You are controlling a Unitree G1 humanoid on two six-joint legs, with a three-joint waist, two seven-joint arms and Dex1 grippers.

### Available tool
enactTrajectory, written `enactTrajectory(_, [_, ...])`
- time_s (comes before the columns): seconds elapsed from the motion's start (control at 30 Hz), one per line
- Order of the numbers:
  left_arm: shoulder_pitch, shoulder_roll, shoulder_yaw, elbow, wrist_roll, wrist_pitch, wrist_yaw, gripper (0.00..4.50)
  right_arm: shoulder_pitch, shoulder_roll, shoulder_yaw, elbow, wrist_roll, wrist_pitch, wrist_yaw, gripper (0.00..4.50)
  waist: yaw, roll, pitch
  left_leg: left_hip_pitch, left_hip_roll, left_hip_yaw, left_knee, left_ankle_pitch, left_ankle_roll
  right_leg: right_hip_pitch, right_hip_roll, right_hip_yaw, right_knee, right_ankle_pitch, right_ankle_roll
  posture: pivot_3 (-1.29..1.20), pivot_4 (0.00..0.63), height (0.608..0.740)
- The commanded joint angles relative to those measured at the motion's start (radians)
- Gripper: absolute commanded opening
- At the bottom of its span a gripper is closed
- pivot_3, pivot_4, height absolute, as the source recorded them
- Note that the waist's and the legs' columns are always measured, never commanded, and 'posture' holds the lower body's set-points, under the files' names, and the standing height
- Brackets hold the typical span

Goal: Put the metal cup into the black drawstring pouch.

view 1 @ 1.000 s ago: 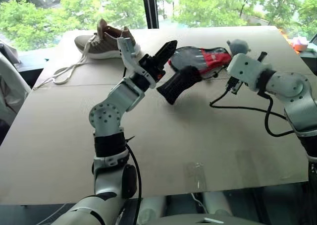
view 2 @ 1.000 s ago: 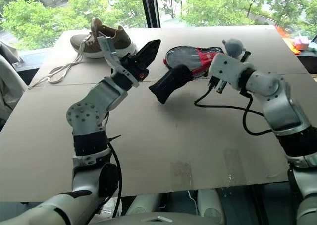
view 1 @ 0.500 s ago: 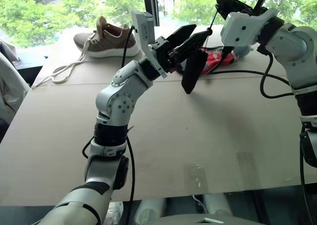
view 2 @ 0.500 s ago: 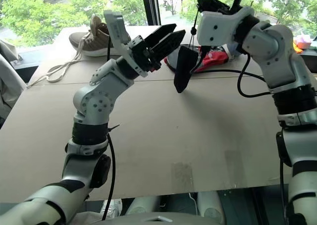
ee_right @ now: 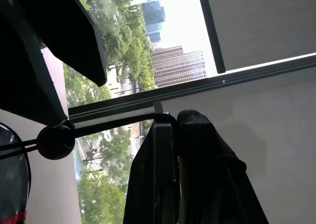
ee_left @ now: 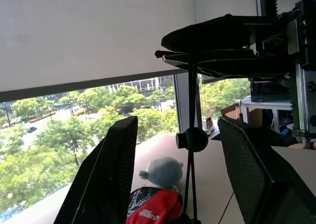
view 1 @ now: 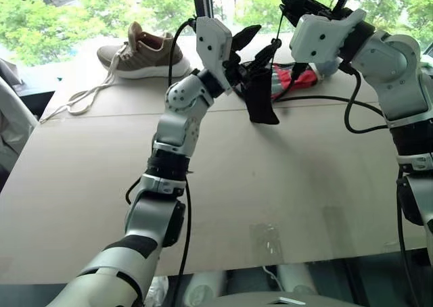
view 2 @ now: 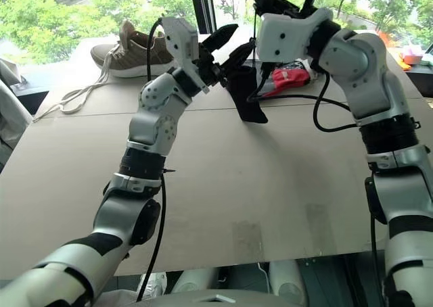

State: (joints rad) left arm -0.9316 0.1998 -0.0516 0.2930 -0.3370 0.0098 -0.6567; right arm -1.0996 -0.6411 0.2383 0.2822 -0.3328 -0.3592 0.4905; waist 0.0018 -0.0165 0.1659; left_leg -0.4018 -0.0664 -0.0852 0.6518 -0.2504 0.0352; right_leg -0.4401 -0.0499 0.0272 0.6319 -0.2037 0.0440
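Above the table (view 1: 223, 185) | black drawstring pouch (view 1: 260, 99) is dangling limp, soft, light | right gripper (view 1: 292, 5) is pinching its cords | left gripper (view 1: 252, 46) is gaping at its mouth.

Matt black cloth pouch (view 1: 260, 94)

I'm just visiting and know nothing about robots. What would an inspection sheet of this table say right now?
Surface: tan table, mostly bare in front.
Job's things: black drawstring pouch hangs above the table by its cord; metal cup nothing seen.
Clutter: brown shoe, red-and-grey fabric item, small grey round object.
Grippers: right gripper shut on the cord; left gripper open at the pouch's mouth.
Cables: black cable across the table.
Surroundings: window, trees outside.
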Motion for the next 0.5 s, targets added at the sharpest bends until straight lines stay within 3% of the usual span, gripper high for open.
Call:
enactTrajectory(0.03, [-0.008, -0.024, 0.003, -0.028, 0.003, -0.011, -0.004, 2.66, -0.032, 0.006, -0.046, -0.049, 0.014, 0.006, -0.005, 0.0, -0.002, 0.0, 0.0, 0.0, 0.0, 0.0, 0.0, 0.0, 0.0, 0.0, 0.0, 0.0, 0.001, 0.0, 0.0, 0.0, 0.15, 0.74])
enactTrajectory(0.5, [-0.03, -0.082, 0.008, 0.038, 0.053, -0.021, 0.014, 2.66, -0.018, 0.029, -0.055, -0.099, 0.011, 0.056, 0.011, 0.0, -0.014, 0.0, 0.0, 0.002, 0.0, 0.002, 0.004, 0.0, 0.0, -0.001, 0.001, 0.003, 0.009, 0.0, 0.0, 0.0, 0.15, 0.74])
